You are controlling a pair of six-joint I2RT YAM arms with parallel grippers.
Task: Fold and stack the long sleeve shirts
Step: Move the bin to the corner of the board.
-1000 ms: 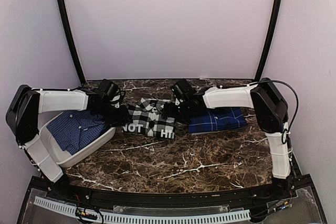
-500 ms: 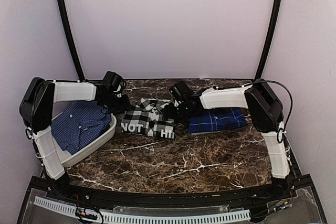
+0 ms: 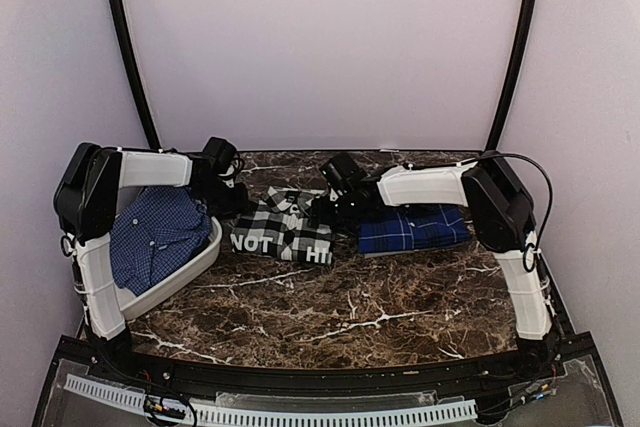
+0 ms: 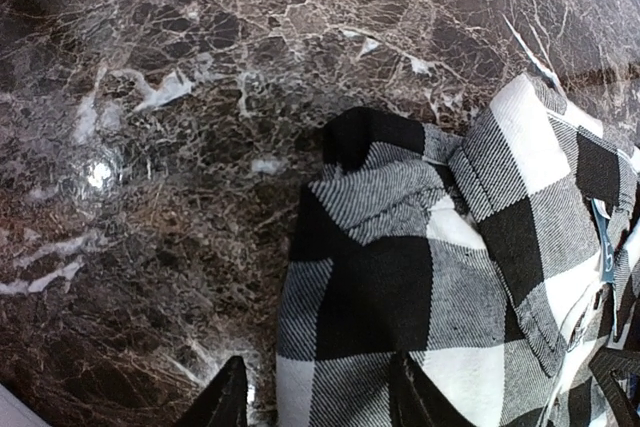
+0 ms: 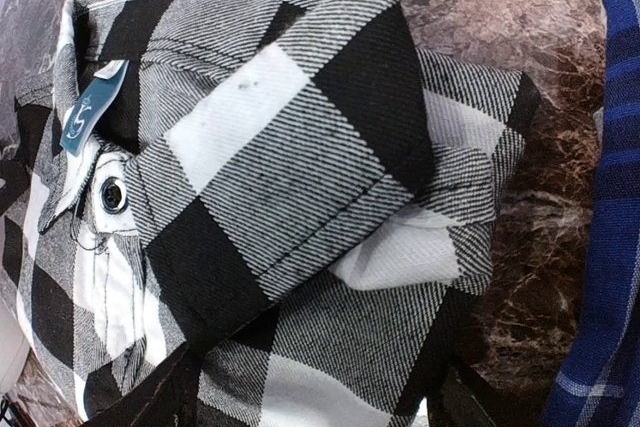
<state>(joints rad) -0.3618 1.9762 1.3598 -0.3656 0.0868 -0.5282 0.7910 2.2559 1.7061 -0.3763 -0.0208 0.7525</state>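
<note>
The black-and-white checked long sleeve shirt [image 3: 281,232] lies folded mid-table, white lettering along its near edge. A second long sleeve shirt, dark blue plaid [image 3: 414,229], lies folded just to its right. My left gripper [image 3: 233,203] hovers at the checked shirt's back left corner; in the left wrist view its fingers [image 4: 228,403] stand apart, one over marble and one over the checked cloth [image 4: 400,277]. My right gripper [image 3: 326,209] is over the shirt's back right part, jaws spread wide across the folded checked cloth [image 5: 300,157], with the blue plaid shirt [image 5: 610,197] beside it.
A white bin [image 3: 196,262] at the left holds another blue checked shirt [image 3: 152,235]. The dark marble table [image 3: 350,312] stretches toward the near edge. Black frame posts [image 3: 130,57] stand at the back corners.
My left arm has drawn back and come down, its gripper sliding from the checked shirt's left edge toward the back corner and widening a little. The right gripper has barely moved over the shirt.
</note>
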